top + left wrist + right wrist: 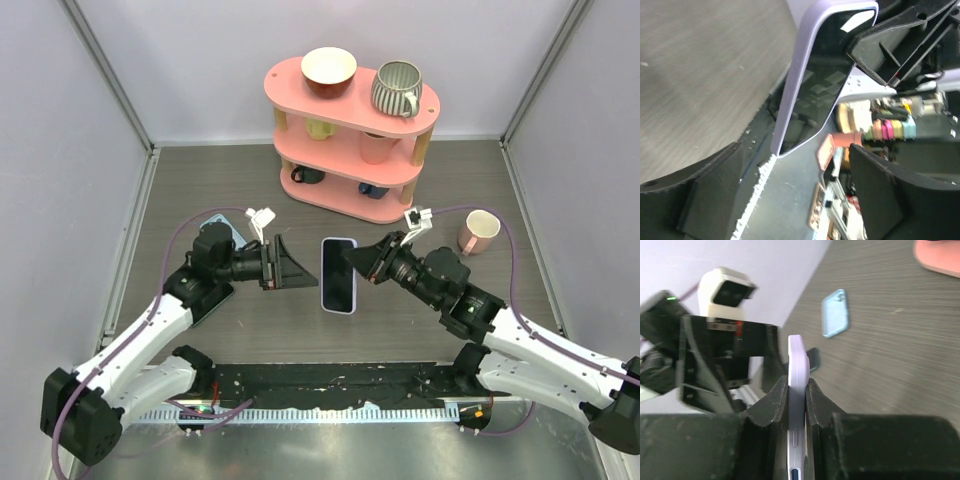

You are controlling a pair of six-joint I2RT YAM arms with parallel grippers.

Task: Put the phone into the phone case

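The phone (338,274), lavender-edged with a dark screen, is held screen-up above the table's middle. My right gripper (362,262) is shut on its right edge; in the right wrist view the fingers pinch the phone (796,365) on both faces, around the gripper's midpoint (797,395). My left gripper (283,265) is open and empty just left of the phone, facing it. In the left wrist view the phone (815,85) lies ahead of the open gripper (795,200). The light blue phone case (222,230) lies flat on the table at the left, partly under my left arm; it also shows in the right wrist view (835,313).
A pink three-tier shelf (350,150) with cups and mugs stands at the back centre. A pink mug (478,232) stands on the table at the right. A black mat (340,385) runs along the near edge. Grey walls enclose the sides.
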